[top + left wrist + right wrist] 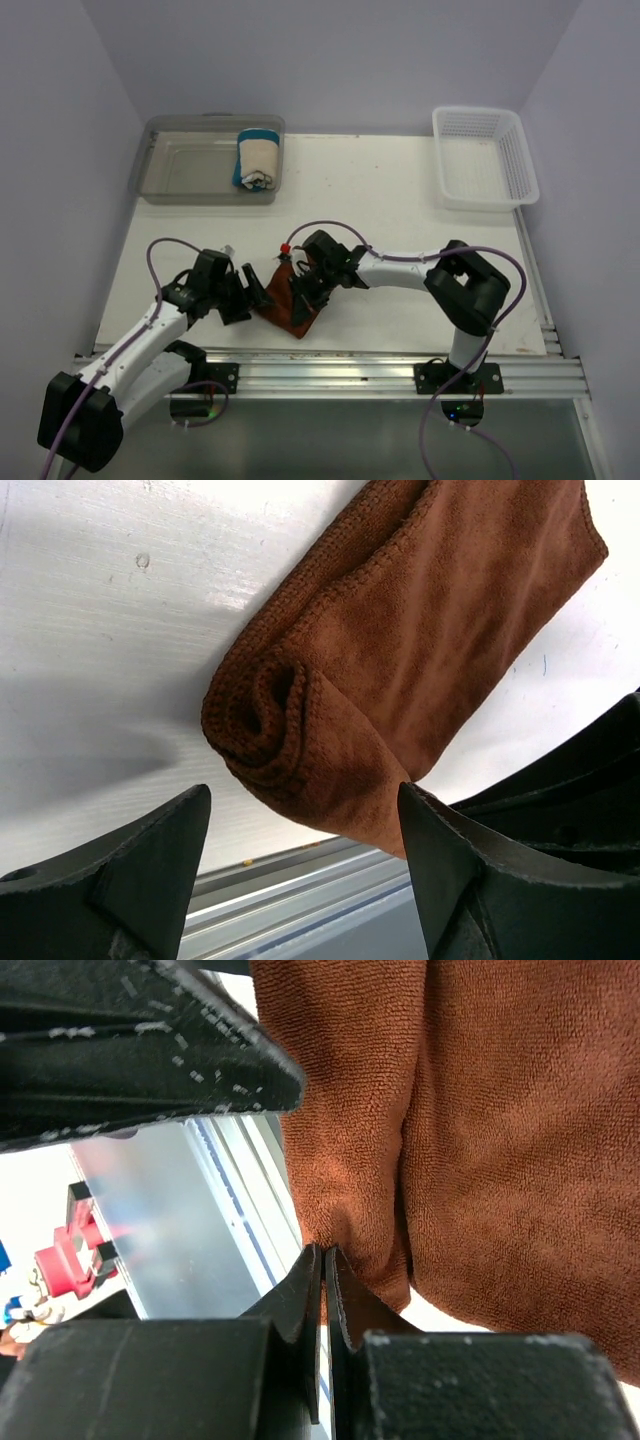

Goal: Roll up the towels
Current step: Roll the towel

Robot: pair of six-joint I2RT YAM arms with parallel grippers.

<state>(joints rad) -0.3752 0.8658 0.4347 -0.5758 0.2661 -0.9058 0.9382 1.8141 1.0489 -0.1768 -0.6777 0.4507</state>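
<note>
The rust-brown towel point(283, 308) lies near the table's front edge between my two grippers, one end curled into a loose roll point(262, 712). My left gripper point(247, 293) is open, and its two fingertips point(168, 832) flank the rolled end without closing on it point(305, 810). My right gripper point(301, 293) is shut, pinching a fold at the brown towel's edge point(323, 1260); the cloth point(500, 1140) fills that view. The cream towel with blue edges point(257, 158) sits rolled inside the clear bin, far from both grippers.
The clear plastic bin point(180, 170) stands at the back left and the white mesh basket point(487, 160) at the back right. The metal rail point(400, 375) runs along the table's front edge just below the towel. The left gripper's finger point(130, 1050) crosses the right wrist view.
</note>
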